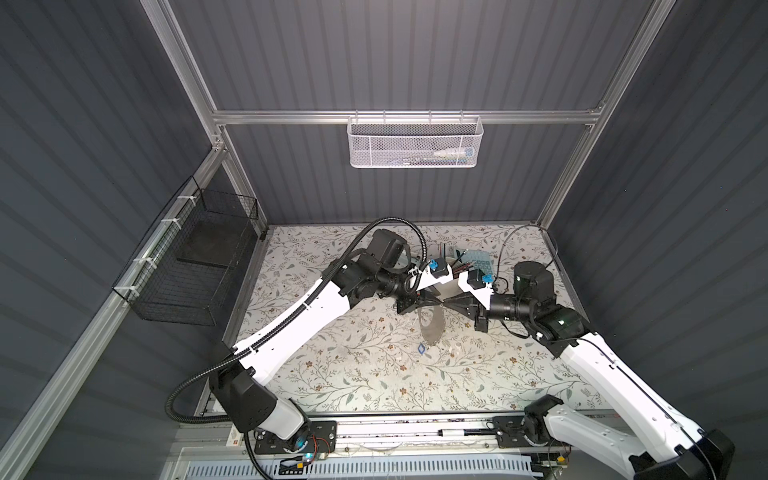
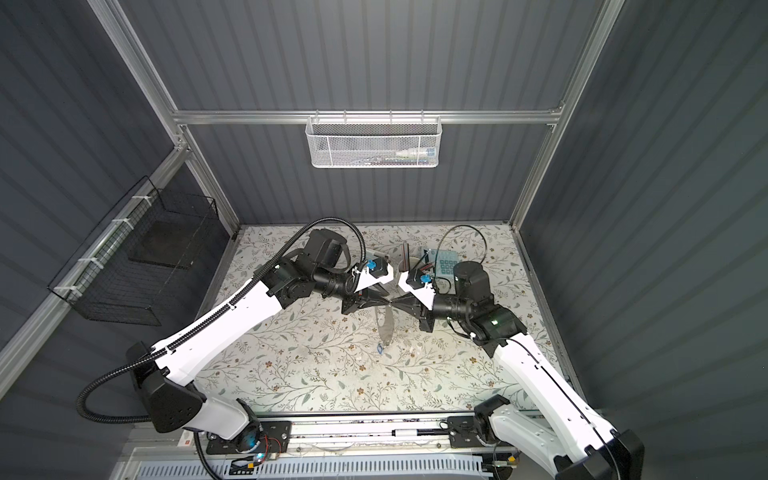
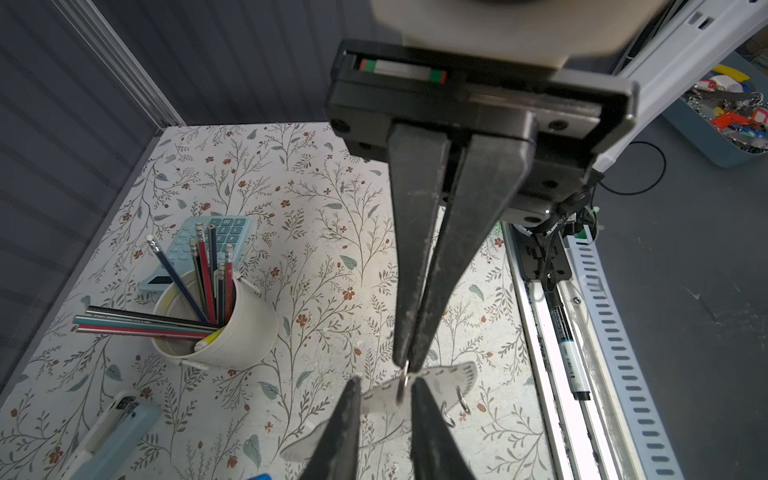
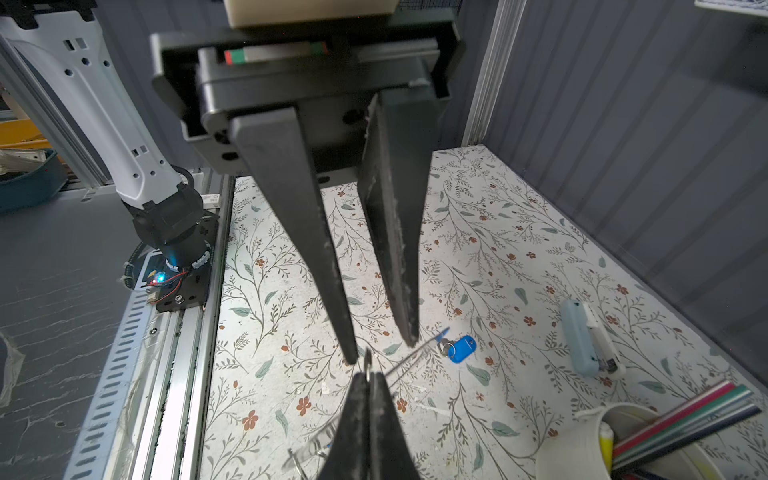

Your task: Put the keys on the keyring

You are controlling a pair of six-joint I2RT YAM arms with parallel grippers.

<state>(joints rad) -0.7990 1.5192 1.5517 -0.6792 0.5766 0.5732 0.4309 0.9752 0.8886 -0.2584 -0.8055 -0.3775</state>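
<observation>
Lying flat on the desk [image 1: 353, 386] near the front, a blue key [image 1: 422, 349] sits just past the low end of the keyring [image 1: 431, 328], which hangs long-ways down. Farther back, the right claw [image 3: 405, 363] pinches the keyring's top tight. The left claw [image 3: 385, 384] is a little open around that top, holding nothing, and looks nearer the key.

Blue-tagged key [image 4: 460, 350] — floral table [image 4: 519, 249]

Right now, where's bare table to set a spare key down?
Free: the front table strip, from the keys to the front rail. Crowded: centre around the keyring in the right end effector, cup and calculator behind it.
</observation>
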